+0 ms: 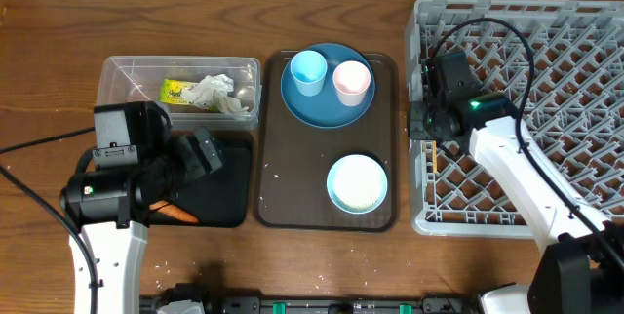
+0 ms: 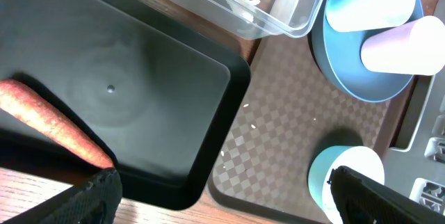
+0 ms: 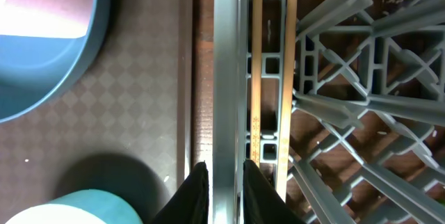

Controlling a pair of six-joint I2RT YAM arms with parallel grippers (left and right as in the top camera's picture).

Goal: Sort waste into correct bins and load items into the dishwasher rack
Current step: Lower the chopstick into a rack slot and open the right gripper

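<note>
Wooden table (image 1: 292, 2); left gripper (image 2: 222, 186) gapes wide above black tray (image 2: 160, 85) holding carrot (image 2: 55, 123). Right gripper (image 3: 226, 182) hangs over rack (image 3: 361, 113) wall by chopsticks (image 3: 257, 78); I cannot tell its grip.

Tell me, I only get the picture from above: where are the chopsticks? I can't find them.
Observer: The right wrist camera shows both chopsticks lying side by side inside the rack, along the wall that faces the brown tray.
Visitor: And the orange thing under the left arm?
Observer: It's a carrot piece lying in the black tray. The left gripper is wide open and holds nothing.
Visitor: Is the brown tray smooth?
Observer: No, close up it has a fine checkered pattern.
</note>
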